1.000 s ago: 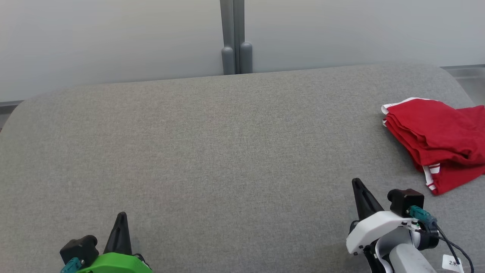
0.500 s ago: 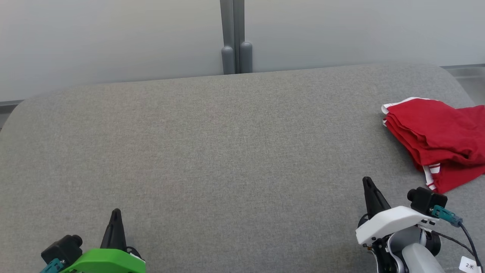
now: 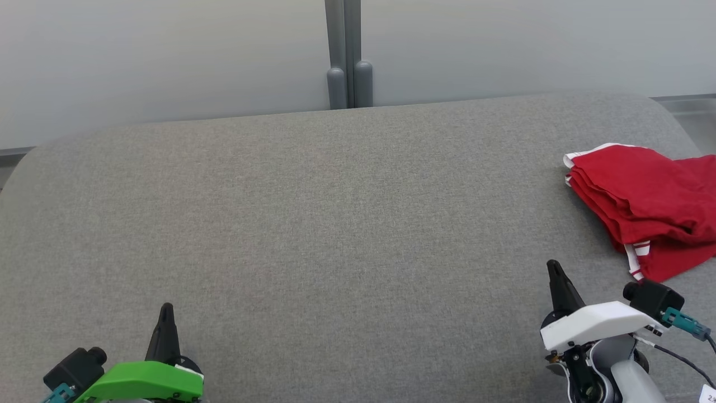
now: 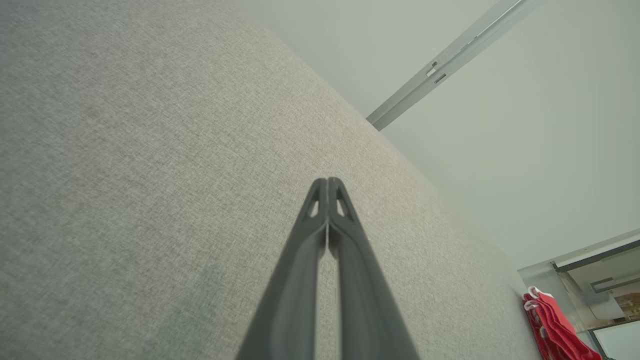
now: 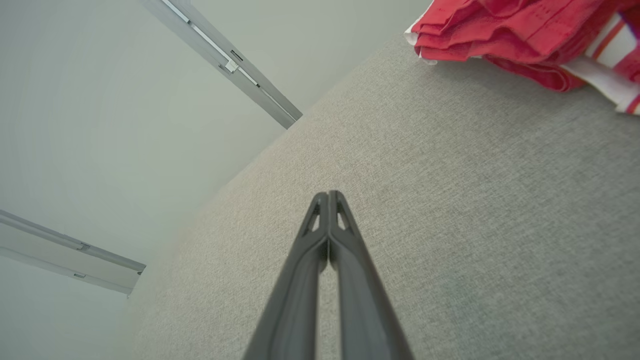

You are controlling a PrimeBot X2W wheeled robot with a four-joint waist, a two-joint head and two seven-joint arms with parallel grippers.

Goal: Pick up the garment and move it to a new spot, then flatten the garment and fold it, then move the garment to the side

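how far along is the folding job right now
Done, it seems: the red garment with white striped trim lies folded in layers at the right edge of the grey fabric surface. In hand: nothing; the left gripper and right gripper are shut, empty, apart from it. Left: apparently nothing.

A: Is there any writing to read here?

B: One trace. A small white paper tag [image 3: 709, 393] sits in the bottom right corner of the head view, cut off by the picture's edge. It carries a dark printed mark that may begin with the numeral 2; the rest cannot be made out.

A: Anything legible in the two wrist views?

B: Nothing readable there.
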